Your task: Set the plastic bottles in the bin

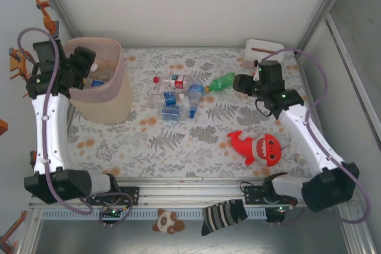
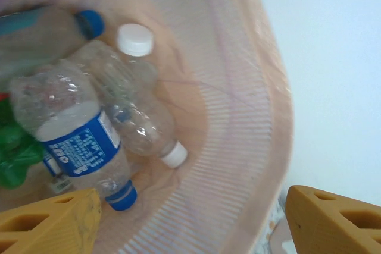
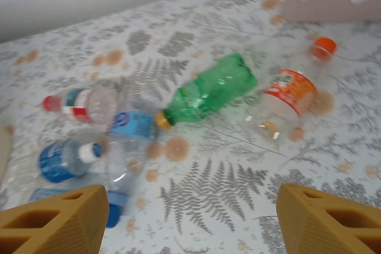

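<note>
Left jaws stood spread and empty over the bin (image 2: 238,117), with bottles (image 2: 77,135) lying below them. Right jaws, also spread, hovered above the bench (image 3: 226,206), the green bottle (image 3: 208,90) just ahead. A pickup seemed in hand, and next they would need to descend astride it.

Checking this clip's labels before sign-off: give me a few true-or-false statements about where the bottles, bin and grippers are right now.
1. The left gripper hangs open over the bin. True.
2. The bin is empty. False: several bottles lie inside.
3. The green bottle on the table stands upright. False: it lies on its side.
4. The right gripper is open, holding nothing. True.
</note>
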